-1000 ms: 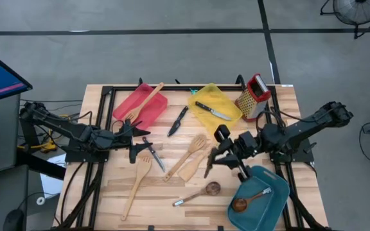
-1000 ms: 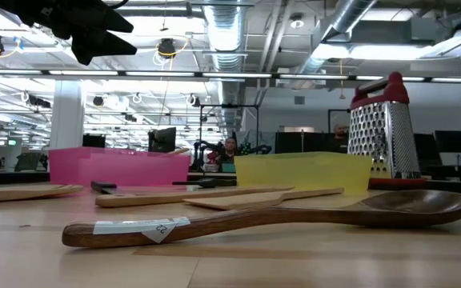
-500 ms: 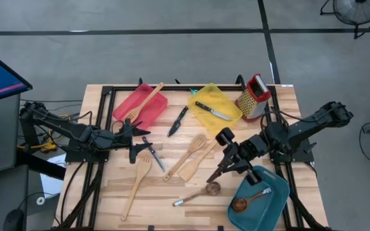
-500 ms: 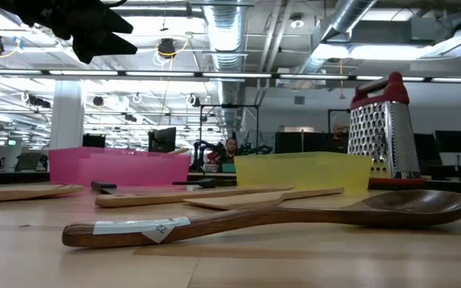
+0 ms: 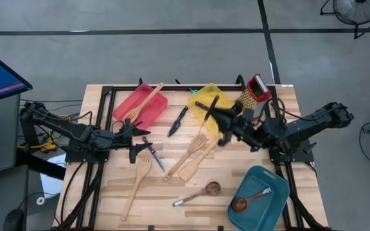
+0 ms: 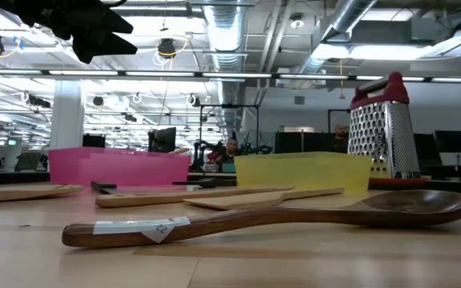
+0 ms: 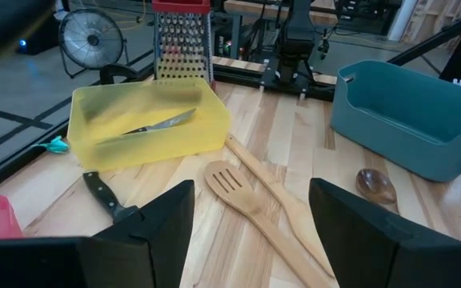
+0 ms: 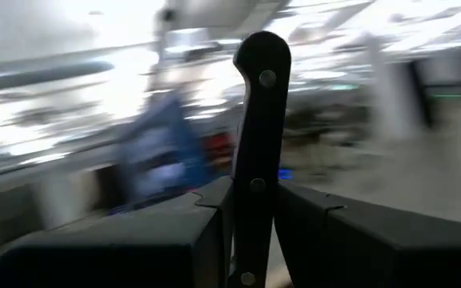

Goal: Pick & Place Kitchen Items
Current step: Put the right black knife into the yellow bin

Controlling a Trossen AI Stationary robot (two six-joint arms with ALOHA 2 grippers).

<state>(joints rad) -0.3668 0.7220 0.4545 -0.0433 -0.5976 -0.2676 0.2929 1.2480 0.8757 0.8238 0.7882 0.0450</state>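
My right gripper [image 5: 220,124] is shut on a black-handled knife [image 5: 212,106] and hangs over the near edge of the yellow tray [image 5: 218,97]. A second knife [image 7: 160,122] lies in that tray. My left gripper [image 5: 137,151] is open and empty at the table's left, over a small knife [image 5: 153,154]. Another knife [image 5: 178,120], a slotted wooden turner [image 5: 186,156], a wooden spatula [image 5: 196,165], a second turner [image 5: 135,183] and a dark spoon [image 5: 198,194] lie flat on the table. My right gripper pinches the knife's riveted black handle [image 8: 252,184] between its two fingers, on the narrow edges. The handle runs across the fingers, and its free end [image 8: 261,56] sticks out to the far side of them. The blade points toward the near side. The knife is lifted clear of the table.
The red tray [image 5: 148,110] at the far left holds a wooden spatula [image 5: 145,101]. The teal tray [image 5: 270,205] at the near right holds a spoon [image 5: 249,200]. The steel grater with a red top [image 5: 254,95] stands beside the yellow tray.
My right gripper has gone from beside the teal tray toward the table's far edge, to the yellow tray, and has turned about. The knife has gone with it, and its handle now points toward the far side.
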